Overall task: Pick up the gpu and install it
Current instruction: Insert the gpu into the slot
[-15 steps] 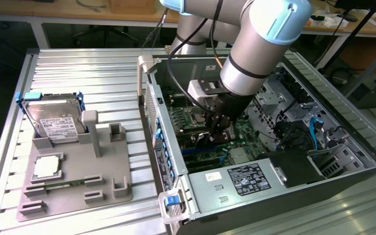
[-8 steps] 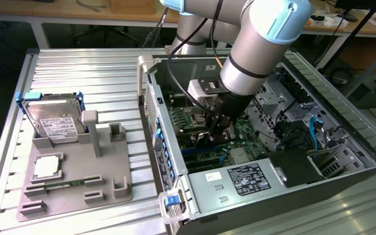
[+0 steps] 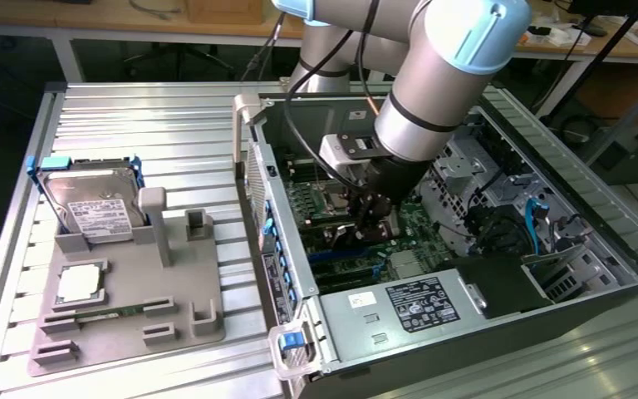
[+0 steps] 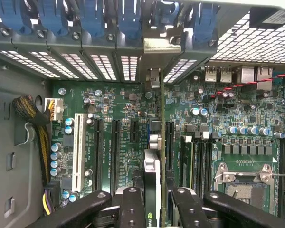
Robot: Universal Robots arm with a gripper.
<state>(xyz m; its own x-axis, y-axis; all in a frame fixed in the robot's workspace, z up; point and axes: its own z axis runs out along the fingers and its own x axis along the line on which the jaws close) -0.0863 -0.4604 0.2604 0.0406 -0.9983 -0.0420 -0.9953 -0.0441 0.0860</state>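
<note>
Item: gpu (image 4: 154,156), edge-on above motherboard (image 4: 123,109) slot; fingers (image 4: 133,209) clenched on its top edge. Likely stiff, light, fragile; hold edges.

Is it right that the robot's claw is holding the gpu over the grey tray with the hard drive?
Not quite. The gripper does hold the gpu, but inside the open computer case, above the green motherboard, as the wrist view shows. The hard drive sits on the grey tray outside.

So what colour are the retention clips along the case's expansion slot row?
Blue. The slot clips show best in the wrist view, above the motherboard.
</note>
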